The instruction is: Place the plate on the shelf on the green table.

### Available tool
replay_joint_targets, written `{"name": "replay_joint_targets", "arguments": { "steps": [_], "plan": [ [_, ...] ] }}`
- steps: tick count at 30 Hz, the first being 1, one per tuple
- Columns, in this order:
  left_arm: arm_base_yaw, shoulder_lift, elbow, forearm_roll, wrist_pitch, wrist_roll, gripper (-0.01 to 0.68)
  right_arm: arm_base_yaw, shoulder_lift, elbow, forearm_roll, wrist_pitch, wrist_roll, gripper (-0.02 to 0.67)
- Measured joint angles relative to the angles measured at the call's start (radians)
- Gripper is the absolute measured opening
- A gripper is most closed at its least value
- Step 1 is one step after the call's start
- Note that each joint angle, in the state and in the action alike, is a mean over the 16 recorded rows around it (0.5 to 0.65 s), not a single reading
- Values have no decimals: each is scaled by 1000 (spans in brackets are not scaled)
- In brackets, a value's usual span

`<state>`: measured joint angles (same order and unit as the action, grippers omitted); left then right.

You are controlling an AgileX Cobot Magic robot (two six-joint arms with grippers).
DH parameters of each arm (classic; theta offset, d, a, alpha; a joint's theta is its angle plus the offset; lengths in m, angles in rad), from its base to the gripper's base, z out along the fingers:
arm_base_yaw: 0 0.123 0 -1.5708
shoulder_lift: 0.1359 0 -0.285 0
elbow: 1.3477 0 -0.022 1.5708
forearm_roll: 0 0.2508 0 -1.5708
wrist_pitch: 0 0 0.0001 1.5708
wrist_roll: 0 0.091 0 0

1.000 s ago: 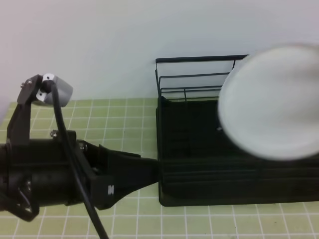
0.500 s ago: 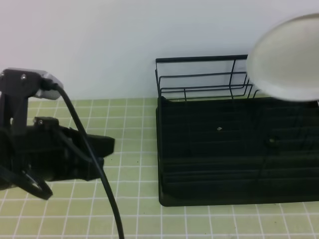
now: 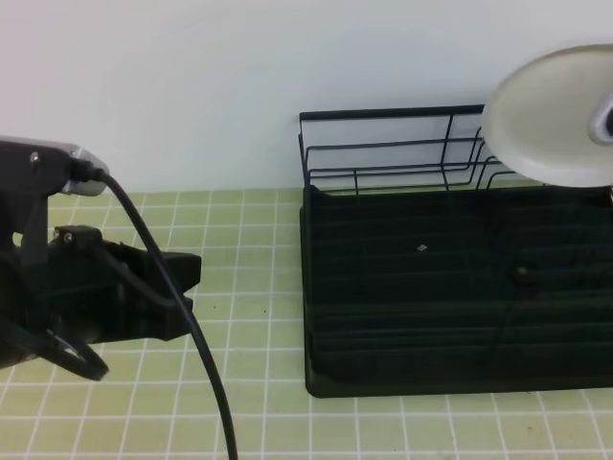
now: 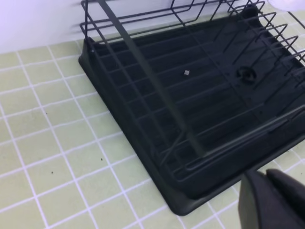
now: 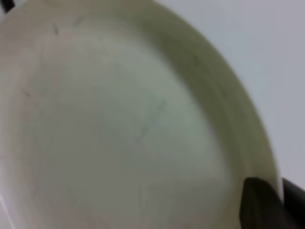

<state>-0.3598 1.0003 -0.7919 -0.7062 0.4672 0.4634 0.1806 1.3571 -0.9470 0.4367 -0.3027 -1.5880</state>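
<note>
Right claw [image 5: 264, 205]: fingers pressed together on the rim of the plate [image 5: 119, 124], seen at the lower right corner of the right wrist view. The plate fills nearly that whole view — plain white, shallow raised rim, no printing or maker's mark legible on the face shown.

In the high view the plate [image 3: 551, 115] is held in the air, tilted, at the right edge, in front of the upper right part of the rack's wire back rail and above the tray.

Left claw [image 4: 271, 198]: fingers pressed together, holding nothing, just off the near corner of the rack [image 4: 190, 100].

The rack is black — a ribbed tray with thin wire dividers. It stands on the green tiled table [image 3: 249, 287]. No label can be read on it.
</note>
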Motion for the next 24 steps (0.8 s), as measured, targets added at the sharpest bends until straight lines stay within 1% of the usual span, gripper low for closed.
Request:
{"name": "replay_joint_targets", "arguments": {
  "steps": [6,15,20,24],
  "plan": [
    [0,0,4,4,5,2,0,-2,43,-4,-106,-56,151,-1],
    [0,0,4,5,27,2,0,-36,58,-6,-260,-99,517,-3],
    [0,0,4,5,38,2,0,-65,59,-6,-408,-111,660,-4],
    [0,0,4,5,42,2,0,-82,60,-6,-566,-102,707,-4]
  ]
}}
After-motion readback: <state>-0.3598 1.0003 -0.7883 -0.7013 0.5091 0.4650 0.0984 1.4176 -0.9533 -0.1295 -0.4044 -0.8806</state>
